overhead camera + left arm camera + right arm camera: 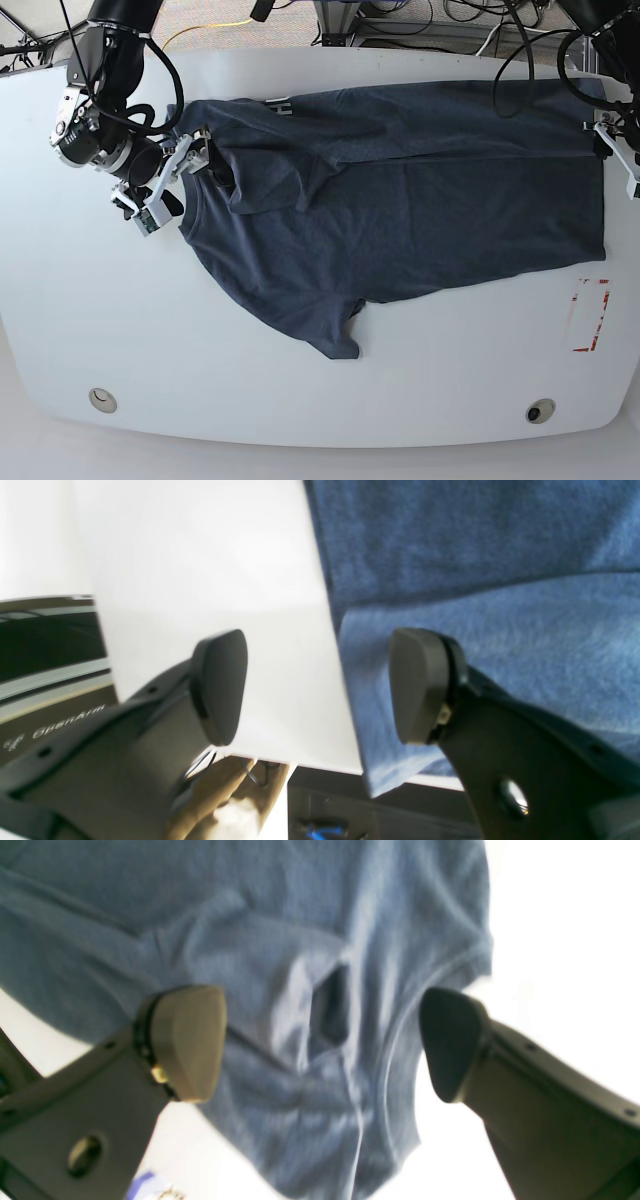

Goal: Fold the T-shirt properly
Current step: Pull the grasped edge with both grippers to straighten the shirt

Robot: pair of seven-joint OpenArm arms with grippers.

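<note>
The dark navy T-shirt [400,210] lies spread across the white table [300,400], with one sleeve [335,335] pointing to the near edge and small white lettering [280,105] at the far edge. My right gripper [320,1042] stands open over a bunched, creased part of the T-shirt [310,940] at its left end, with cloth below the gap and no grip on it. It also shows in the base view as the right gripper [185,170]. My left gripper [320,686] is open at the right-hand edge of the T-shirt [500,605], one fingertip [420,685] over the cloth, the other over bare table.
A red-marked sticker [590,315] lies on the table near the shirt's right corner. Two round holes [100,400] [540,412] sit near the front edge. Cables [400,20] run behind the far edge. The table edge [320,767] is just beyond my left gripper.
</note>
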